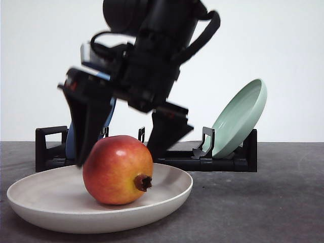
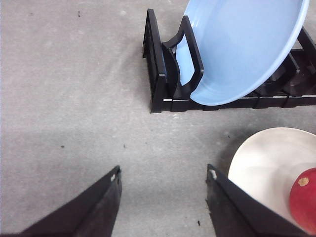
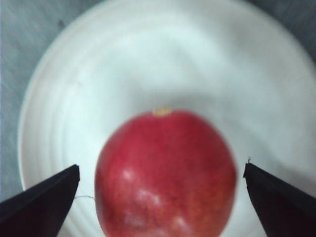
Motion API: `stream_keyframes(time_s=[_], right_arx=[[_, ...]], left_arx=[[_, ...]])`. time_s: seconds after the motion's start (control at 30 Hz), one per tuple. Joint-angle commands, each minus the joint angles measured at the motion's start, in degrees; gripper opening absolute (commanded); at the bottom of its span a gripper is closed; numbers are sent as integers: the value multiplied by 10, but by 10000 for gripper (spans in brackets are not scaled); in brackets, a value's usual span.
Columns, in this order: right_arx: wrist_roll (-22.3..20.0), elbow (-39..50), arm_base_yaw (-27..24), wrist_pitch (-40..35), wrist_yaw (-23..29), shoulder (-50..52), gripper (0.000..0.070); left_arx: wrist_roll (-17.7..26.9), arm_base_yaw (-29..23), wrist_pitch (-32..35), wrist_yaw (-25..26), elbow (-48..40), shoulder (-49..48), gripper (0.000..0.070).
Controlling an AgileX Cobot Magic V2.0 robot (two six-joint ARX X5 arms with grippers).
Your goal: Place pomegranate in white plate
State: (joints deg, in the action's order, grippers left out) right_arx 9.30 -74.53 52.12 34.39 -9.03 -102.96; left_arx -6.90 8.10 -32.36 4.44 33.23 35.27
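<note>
The red pomegranate (image 1: pixel 117 169) rests on the white plate (image 1: pixel 50 197) at the front left of the table, its dark calyx pointing right. My right gripper (image 1: pixel 119 152) hangs open just above and behind it, one finger on each side. In the right wrist view the pomegranate (image 3: pixel 165 173) sits between the spread fingertips of the right gripper (image 3: pixel 161 167), with a gap on both sides, on the white plate (image 3: pixel 148 64). My left gripper (image 2: pixel 164 172) is open over bare table, with the white plate (image 2: pixel 266 163) and the edge of the pomegranate (image 2: pixel 305 200) beside it.
A black dish rack (image 1: pixel 228 159) stands behind the plate. A mint-green plate (image 1: pixel 240 116) leans in its right end. A blue plate (image 2: pixel 242 49) leans in its left end. The table surface is grey.
</note>
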Motion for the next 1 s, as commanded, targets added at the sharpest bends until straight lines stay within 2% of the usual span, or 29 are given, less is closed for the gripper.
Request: stream_keyframes(time_s=[0.0,0.17,0.33,0.63,0.97], right_arx=[[-10,15,7,-36,5,25,699],[-21,138,-4,-168,1,126,693],[-21,255,-32,-234,-2,238,677],[-5,374,-145,-206,-60,399,618],[-23,411,-285,-131,-61,513,612]], left_arx=[[2,0,6,-1,7,3,318],[2,0,6,-2,7,3,318],[2,0,6,-1,7,3,318],[2,0,2,-1,7,3,318],[2,0,2,-1,7,3,318]])
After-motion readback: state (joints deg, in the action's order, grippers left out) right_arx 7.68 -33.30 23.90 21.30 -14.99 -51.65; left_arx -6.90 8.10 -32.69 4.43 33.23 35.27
